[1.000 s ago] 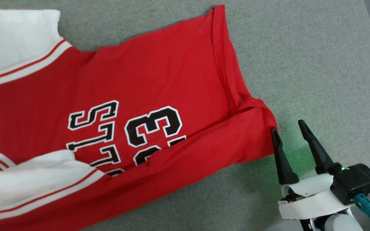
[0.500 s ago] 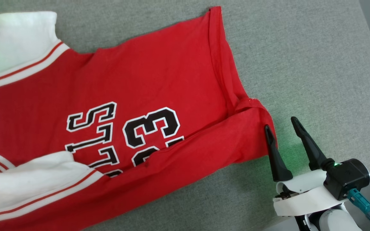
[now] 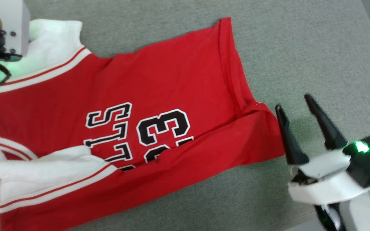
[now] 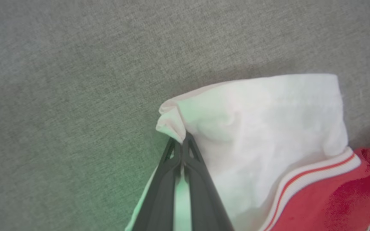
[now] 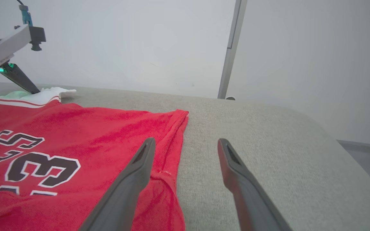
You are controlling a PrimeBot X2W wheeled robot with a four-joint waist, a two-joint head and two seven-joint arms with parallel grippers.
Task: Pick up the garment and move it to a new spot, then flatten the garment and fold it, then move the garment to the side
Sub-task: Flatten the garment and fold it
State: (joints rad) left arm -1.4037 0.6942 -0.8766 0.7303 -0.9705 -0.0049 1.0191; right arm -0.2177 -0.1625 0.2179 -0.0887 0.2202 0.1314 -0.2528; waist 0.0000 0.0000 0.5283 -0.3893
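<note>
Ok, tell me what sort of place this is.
Probably a bare test room or lab, not a home: a red jersey lies on a wide grey fabric-covered surface, backed by a plain pale wall.

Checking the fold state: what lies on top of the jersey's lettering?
A white sleeve and a folded-over red edge of the jersey lie across the lower lettering. An S, Ls and a 3 show; the characters beneath are covered.

We see that the left gripper (image 4: 181, 142) has closed, and it now pinches the corner of the garment's (image 3: 172, 80) white sleeve (image 4: 255, 128). The right gripper (image 3: 292, 101) has moved a little forward along the garment's hem (image 3: 230, 64).
</note>
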